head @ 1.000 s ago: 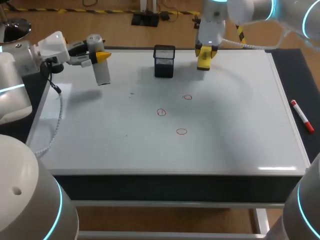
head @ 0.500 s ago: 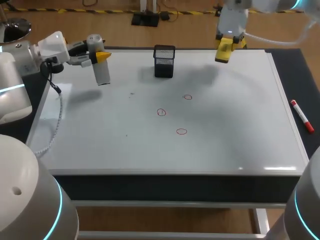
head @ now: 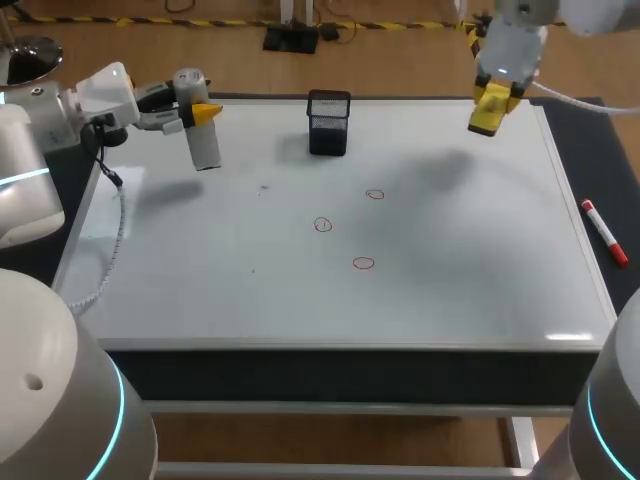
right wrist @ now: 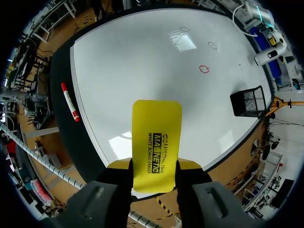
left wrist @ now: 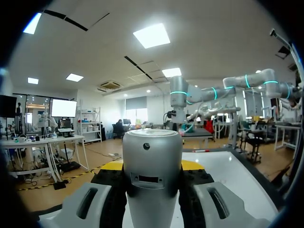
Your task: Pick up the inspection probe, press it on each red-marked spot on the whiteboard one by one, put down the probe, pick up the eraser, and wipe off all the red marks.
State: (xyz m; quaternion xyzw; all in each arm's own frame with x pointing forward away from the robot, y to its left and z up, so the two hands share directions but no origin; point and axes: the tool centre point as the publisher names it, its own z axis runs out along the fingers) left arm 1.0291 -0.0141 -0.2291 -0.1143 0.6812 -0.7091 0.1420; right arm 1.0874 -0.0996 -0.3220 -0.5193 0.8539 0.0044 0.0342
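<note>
My left gripper is shut on the silver-white inspection probe, held above the whiteboard's far left corner. In the left wrist view the probe stands gripped between the yellow tips of the gripper. Over the board's far right edge, my right gripper is shut on the yellow eraser. The right wrist view has that eraser sticking out from the gripper. Three red circles mark the middle of the board.
A black mesh holder stands at the board's back edge, left of the right gripper. A red marker lies on the dark strip beside the board's right edge.
My right arm has carried the eraser to the right, from beside the mesh holder toward the board's far right corner. The left arm and probe have stayed in place.
</note>
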